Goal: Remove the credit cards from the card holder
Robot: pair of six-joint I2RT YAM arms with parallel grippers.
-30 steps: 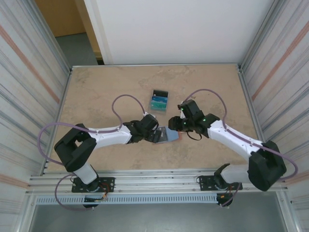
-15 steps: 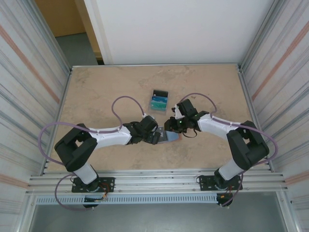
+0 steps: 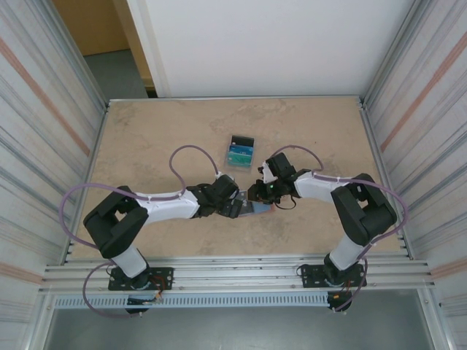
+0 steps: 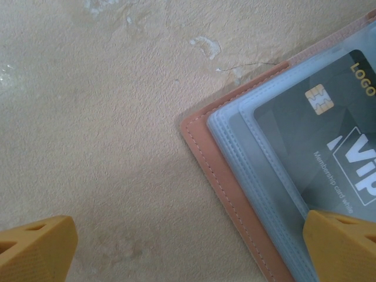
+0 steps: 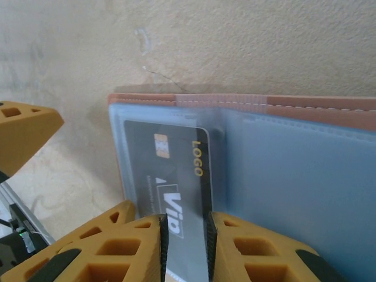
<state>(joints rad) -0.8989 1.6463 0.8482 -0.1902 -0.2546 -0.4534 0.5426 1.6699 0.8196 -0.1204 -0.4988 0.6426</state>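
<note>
The right pincer (image 5: 186,226) is almost closed over the black card (image 5: 170,153) in the open card holder (image 5: 294,176) just under it; I cannot tell if it grips. The left pincer (image 4: 188,247) is wide open and empty, with one tip over the card holder. Next: pinch tight and slide the card out

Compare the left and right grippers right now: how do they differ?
The left gripper has its jaws wide open; the right gripper has them nearly together. The left gripper straddles a corner of the card holder, one finger over it and one over bare table; the right gripper's fingers both sit over the black card, and I cannot tell whether they grip it. Both have yellow fingers and sit at the open card holder.
</note>
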